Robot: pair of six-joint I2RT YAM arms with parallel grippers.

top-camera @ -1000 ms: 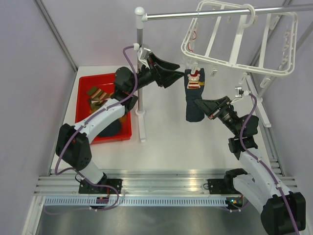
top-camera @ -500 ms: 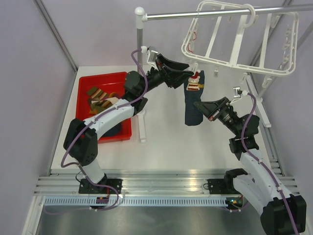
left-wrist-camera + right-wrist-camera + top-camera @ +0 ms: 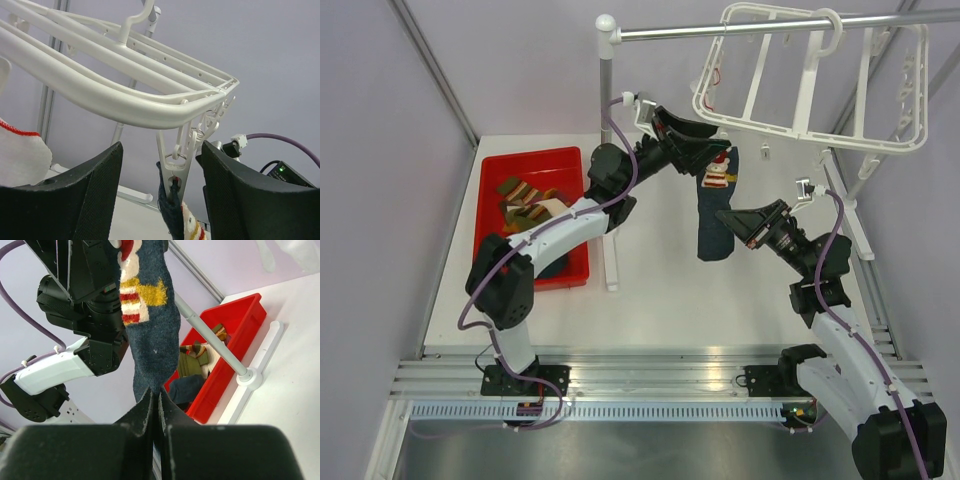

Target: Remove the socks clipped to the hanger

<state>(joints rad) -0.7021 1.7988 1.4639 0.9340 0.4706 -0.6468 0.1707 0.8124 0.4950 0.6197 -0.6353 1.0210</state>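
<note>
A dark navy sock (image 3: 713,215) with a cream figure and red-yellow stripes hangs from a clip (image 3: 176,160) on the white hanger (image 3: 800,130). My left gripper (image 3: 713,150) is open, with one finger on each side of that clip and not touching it; the left wrist view shows the gripper (image 3: 161,160) just under the hanger's rim (image 3: 100,95). My right gripper (image 3: 728,217) is shut on the sock's edge near the middle, which shows pinched between the pads in the right wrist view (image 3: 156,395). A white fabric piece with a red edge (image 3: 20,150) hangs at the left.
A red bin (image 3: 500,170) at the left holds removed socks, striped (image 3: 525,200) and dark ones (image 3: 187,387). The metal pole stand (image 3: 608,200) rises between bin and hanger, with its base (image 3: 248,376) on the white table. Purple walls close in.
My left gripper has moved right and up from beside the pole until its open fingers straddle the sock's clip. The right gripper has stayed shut on the sock's edge near the middle.
</note>
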